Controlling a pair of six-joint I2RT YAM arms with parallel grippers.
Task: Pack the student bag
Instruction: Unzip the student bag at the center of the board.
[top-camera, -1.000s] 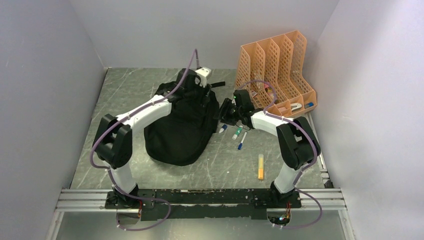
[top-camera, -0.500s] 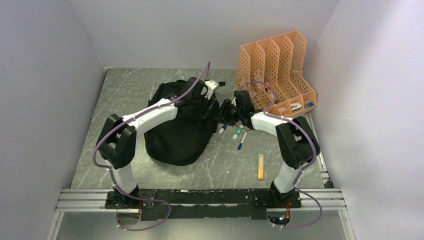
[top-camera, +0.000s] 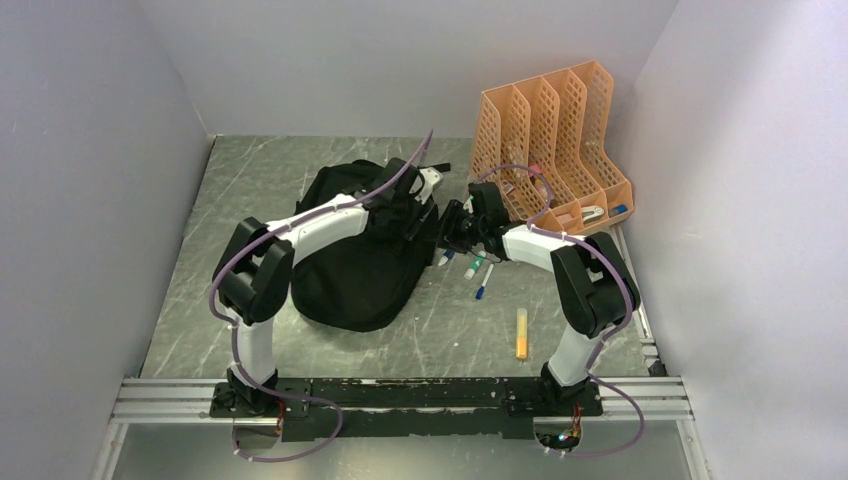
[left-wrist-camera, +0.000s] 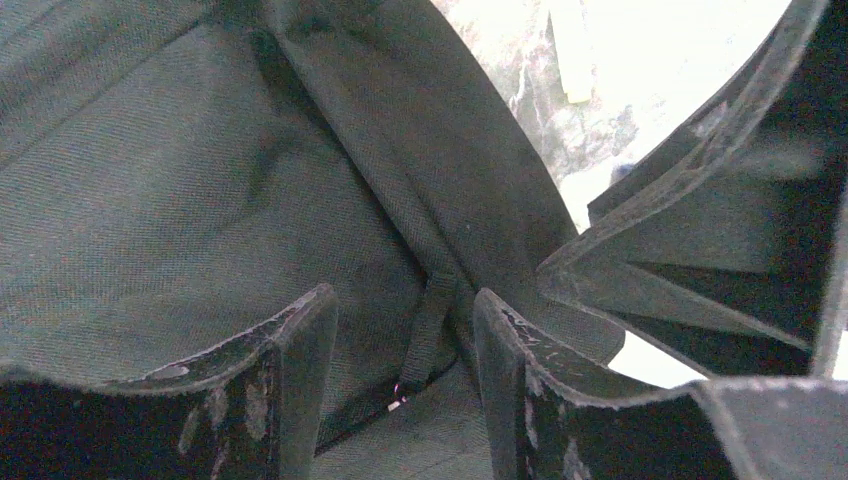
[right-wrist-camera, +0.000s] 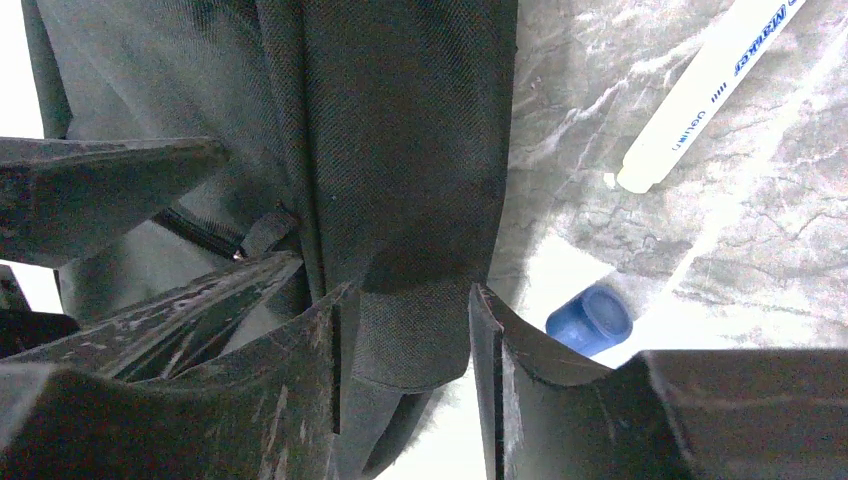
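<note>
Top external: student bag (top-camera: 350, 270) lay centre-left on the table (top-camera: 250, 170).
Left gripper (left-wrist-camera: 400, 300): jaws parted, bag fabric between them, ungripped.
Right gripper (right-wrist-camera: 403, 320): jaws part open around a fabric fold at bag's right edge.

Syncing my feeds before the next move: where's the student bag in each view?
Top external: student bag at centre, on the table.
Left wrist: student bag fills left and centre.
Right wrist: student bag fills upper left and centre.
Shared landmark: the grey marbled table beside it.
</note>
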